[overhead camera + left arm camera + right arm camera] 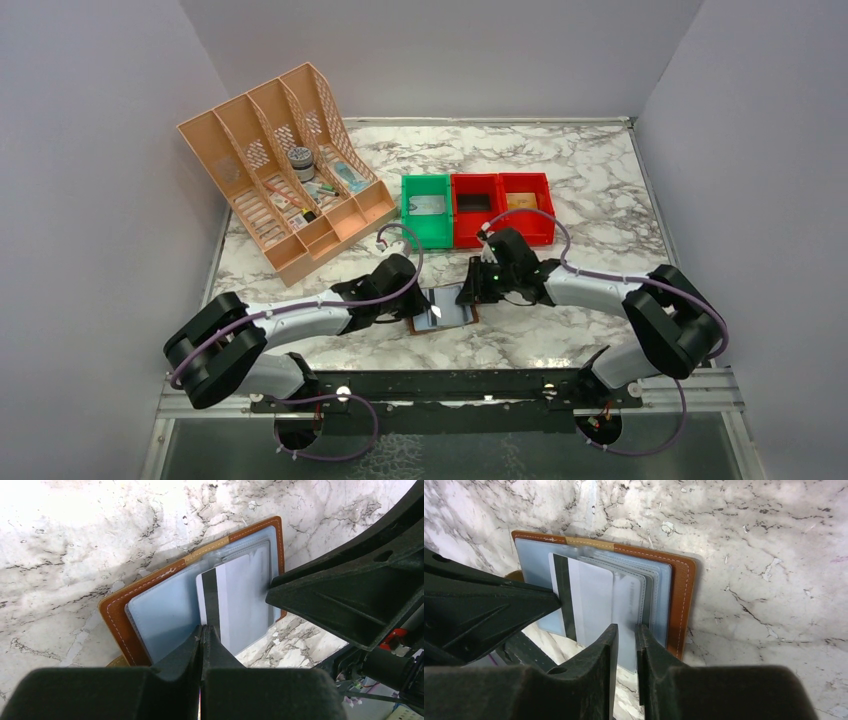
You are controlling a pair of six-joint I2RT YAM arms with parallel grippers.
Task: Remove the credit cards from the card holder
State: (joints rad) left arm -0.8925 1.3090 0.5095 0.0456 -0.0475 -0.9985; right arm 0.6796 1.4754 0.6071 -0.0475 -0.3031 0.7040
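Note:
The card holder, a brown leather bifold, lies open on the marble between my two grippers; its leather rim shows in both wrist views. A pale grey-blue credit card with a dark band sticks partway out of the clear sleeves. My left gripper is shut, its tips meeting on the card's near edge at the dark band. My right gripper has its fingers a narrow gap apart, tips resting on the sleeves at the holder's other side. More pale cards sit in the sleeves.
A green bin and two red bins stand behind the holder. A peach file organizer with small items stands at the back left. The table's near edge runs just in front of the arm bases.

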